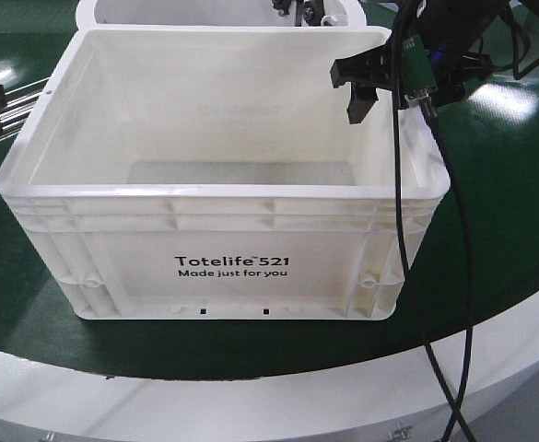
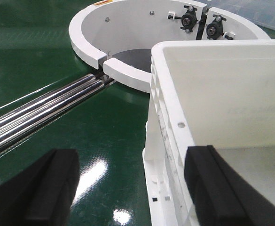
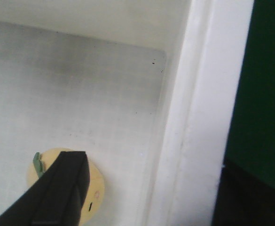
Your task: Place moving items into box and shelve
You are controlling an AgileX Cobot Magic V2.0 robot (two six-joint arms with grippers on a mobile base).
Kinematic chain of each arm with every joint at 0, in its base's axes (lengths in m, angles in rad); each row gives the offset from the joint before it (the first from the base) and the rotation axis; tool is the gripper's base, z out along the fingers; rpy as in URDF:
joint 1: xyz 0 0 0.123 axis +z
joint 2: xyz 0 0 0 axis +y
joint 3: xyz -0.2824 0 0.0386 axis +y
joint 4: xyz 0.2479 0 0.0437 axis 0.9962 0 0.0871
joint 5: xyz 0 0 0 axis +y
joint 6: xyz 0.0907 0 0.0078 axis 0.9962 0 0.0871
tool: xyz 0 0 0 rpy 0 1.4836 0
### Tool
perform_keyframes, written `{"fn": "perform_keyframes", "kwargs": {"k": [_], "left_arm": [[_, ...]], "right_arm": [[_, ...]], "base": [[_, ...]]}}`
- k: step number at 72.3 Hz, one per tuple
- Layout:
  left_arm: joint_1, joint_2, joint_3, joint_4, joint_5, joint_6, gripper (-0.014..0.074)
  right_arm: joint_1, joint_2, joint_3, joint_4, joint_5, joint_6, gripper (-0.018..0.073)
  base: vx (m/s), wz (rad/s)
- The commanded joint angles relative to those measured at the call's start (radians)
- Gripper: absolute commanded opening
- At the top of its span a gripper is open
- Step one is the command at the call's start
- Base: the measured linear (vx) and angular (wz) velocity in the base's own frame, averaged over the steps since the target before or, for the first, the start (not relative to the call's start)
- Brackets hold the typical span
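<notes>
Large white ribbed plastic tote printed "Totelife 521" (image 1: 223,267) sits on glossy green bench (image 1: 509,184). Round yellow-orange plush toy with green leaf (image 3: 96,186) lies on tote floor near right wall, partly hidden behind one black finger. Right pincer (image 3: 151,188) wide open, grips nothing, fingers straddle tote's right wall. Left pincer (image 2: 132,193) wide open, empty: both fingers outside tote, off to its left.
</notes>
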Motion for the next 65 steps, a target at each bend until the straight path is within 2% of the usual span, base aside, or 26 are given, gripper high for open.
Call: {"fn": "perform_keyframes", "kwargs": {"k": [1, 16, 22, 30, 39, 51, 65], "left_arm": [[0.002, -0.019, -0.032, -0.004, -0.072, -0.001, 0.0575], [0.002, -0.019, -0.032, -0.004, -0.07, -0.001, 0.0575], [0.002, -0.019, -0.032, -0.003, -0.069, -0.001, 0.0575], [0.002, -0.019, -0.032, -0.003, -0.064, -0.001, 0.0575], [0.002, -0.019, -0.032, -0.003, -0.064, -0.001, 0.0575], [0.002, -0.019, -0.044, -0.004, -0.038, -0.001, 0.0575], [0.002, 0.077, -0.264, -0.003, 0.19, -0.001, 0.0575]], "right_arm": [[0.009, -0.04, -0.035, 0.058, -0.03, -0.004, 0.049], [0.009, 0.015, -0.035, 0.058, 0.022, -0.011, 0.0486], [0.009, 0.024, -0.035, 0.058, 0.027, -0.01, 0.044], [0.009, 0.027, -0.035, 0.058, 0.029, -0.007, 0.0267], [0.009, 0.027, -0.035, 0.058, 0.022, -0.011, -0.0015], [0.009, 0.027, -0.035, 0.061, 0.002, -0.011, -0.0008], [0.009, 0.027, -0.035, 0.066, -0.002, -0.023, -0.0008]], "base": [[0.0, 0.0], [0.0, 0.0], [0.0, 0.0], [0.0, 0.0], [0.0, 0.0], [0.0, 0.0], [0.0, 0.0]]}}
